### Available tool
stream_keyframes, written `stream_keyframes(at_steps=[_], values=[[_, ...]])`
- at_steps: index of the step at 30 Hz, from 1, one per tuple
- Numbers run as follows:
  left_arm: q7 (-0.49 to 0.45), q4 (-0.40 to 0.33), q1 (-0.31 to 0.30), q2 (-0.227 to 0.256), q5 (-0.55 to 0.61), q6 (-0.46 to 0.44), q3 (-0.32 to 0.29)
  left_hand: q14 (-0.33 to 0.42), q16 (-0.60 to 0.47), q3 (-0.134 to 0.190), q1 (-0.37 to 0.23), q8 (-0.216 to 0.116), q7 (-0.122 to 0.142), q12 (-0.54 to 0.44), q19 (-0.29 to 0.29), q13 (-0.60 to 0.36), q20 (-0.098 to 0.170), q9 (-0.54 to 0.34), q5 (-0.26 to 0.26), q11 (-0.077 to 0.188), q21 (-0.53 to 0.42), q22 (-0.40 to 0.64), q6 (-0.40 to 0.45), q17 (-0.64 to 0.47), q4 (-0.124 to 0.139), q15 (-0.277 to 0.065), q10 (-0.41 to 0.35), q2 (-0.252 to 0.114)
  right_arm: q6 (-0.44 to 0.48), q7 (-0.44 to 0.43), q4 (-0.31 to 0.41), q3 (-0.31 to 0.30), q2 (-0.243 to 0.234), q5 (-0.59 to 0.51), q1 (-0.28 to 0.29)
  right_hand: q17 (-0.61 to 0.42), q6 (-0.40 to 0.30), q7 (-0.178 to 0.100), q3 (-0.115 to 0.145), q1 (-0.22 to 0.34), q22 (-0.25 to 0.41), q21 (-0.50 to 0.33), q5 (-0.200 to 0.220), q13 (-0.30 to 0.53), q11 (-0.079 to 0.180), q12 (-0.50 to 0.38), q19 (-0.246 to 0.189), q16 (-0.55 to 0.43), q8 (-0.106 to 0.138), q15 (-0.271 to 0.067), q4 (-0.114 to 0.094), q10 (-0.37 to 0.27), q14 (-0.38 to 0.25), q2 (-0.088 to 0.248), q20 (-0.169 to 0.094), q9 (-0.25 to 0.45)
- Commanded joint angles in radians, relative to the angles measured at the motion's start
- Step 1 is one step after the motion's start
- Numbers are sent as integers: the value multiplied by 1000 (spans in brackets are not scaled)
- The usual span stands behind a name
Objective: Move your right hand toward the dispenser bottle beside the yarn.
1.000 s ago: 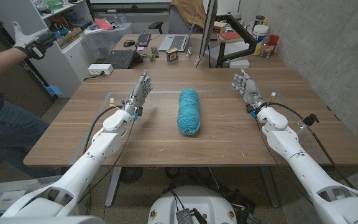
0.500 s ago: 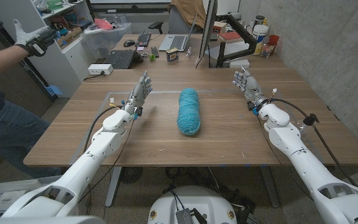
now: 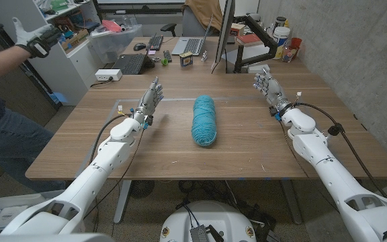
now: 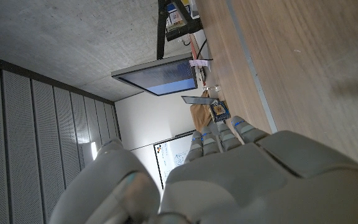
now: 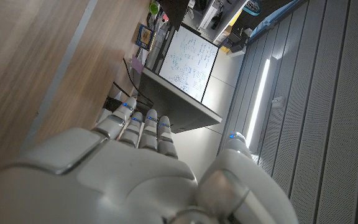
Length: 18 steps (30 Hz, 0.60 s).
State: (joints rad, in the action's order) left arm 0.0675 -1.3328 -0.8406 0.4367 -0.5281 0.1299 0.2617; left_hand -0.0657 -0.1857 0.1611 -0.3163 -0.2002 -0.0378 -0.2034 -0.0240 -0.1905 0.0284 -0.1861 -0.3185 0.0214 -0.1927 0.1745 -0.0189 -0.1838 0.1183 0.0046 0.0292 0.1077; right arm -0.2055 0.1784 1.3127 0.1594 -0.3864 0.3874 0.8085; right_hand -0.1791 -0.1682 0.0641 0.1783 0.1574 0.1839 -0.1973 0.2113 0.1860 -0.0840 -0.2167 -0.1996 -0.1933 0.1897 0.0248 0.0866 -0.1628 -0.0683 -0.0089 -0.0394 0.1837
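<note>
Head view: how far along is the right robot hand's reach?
Nothing looks done. In hand: the right robot hand is raised, fingers apart, well right of the teal yarn. Bare tabletop flanks the yarn, so the bottle target is unconfirmed; the whole approach is left.

Office-lab workspace: laptops [image 3: 192,46], monitor [image 3: 223,33], whiteboard [image 5: 193,62], cluttered shelves [image 3: 72,30], concrete wall [image 3: 355,47].

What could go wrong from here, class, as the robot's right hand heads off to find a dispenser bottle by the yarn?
1. No dispenser bottle stands beside the teal yarn, so the hand may reach at nothing.
2. The right hand is up near the far edge, close to the monitor stand; going further could bump it.
3. Swinging inward could roll the yarn.
</note>
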Motion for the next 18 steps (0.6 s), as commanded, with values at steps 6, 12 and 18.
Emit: stream_keyframes(at_steps=[6, 12, 18], values=[[-9, -13, -10, 5, 1, -21, -6, 7, -8, 2, -7, -10, -4, -7, 0, -3, -1, -3, -9, -5, -7, 5, 8, -3, -5, 4, -6, -9, 24, -5, 53, -16, -30, -16, 7, -3, -10, -1, 1, 4, 1, -10, 8, 1, 1, -6, -20, -7, 8, 2, 5, -17, -20, -3, -10, 2], [-8, -16, -14, 7, -2, -27, -7, 8, -7, 1, -9, -10, -4, -6, 1, -3, -2, -3, -11, -1, -7, 5, 10, -3, -6, 6, -6, -10, 29, -9, 76, -24, -42, -21, 14, -4, -11, -4, 0, 5, 1, -11, 8, 1, 0, -6, -22, -6, 8, 3, 5, -18, -22, -4, -8, 2], [-9, -17, -15, 7, -2, -32, -7, 9, -8, 1, -11, -10, -4, -7, 1, -3, -5, -3, -12, -2, -7, 5, 12, -3, -6, 5, -7, -12, 38, -14, 107, -32, -58, -28, 24, -4, -12, -6, -1, 5, 1, -11, 8, 1, 3, -7, -24, -5, 8, 3, 6, -22, -23, -4, -7, 2]])
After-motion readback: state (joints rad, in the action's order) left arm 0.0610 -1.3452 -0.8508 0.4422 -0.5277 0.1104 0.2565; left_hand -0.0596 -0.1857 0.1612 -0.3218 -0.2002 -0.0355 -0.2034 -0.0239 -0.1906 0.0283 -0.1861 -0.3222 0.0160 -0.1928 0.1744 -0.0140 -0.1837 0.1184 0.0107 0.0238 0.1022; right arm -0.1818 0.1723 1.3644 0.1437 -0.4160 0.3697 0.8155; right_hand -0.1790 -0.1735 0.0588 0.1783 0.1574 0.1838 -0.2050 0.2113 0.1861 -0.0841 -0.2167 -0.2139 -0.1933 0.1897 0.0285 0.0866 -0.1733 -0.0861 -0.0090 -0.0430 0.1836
